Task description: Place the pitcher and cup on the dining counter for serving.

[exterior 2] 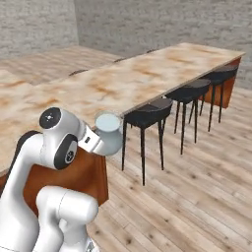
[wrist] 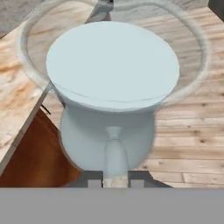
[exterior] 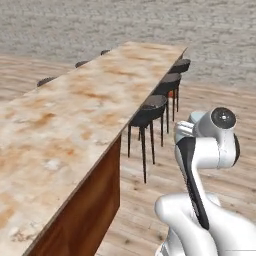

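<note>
Pitcher [wrist: 109,109] in gripper [wrist: 113,183] | pale fill | beside dining counter [exterior 2: 113,88] edge

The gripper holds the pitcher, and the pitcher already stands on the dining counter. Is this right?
Not quite. The gripper does hold the pitcher, but in the right base view it hangs in the air beside the dining counter's edge, above the floor, not standing on it.

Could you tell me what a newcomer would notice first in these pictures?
Most striking is the pale blue-grey pitcher, held at the end of the white arm just off the near edge of the dining counter; in the hand view it looms large above the gripper. Next comes the long marble-patterned slab itself, with a row of black stools along its side over the plank floor.
</note>
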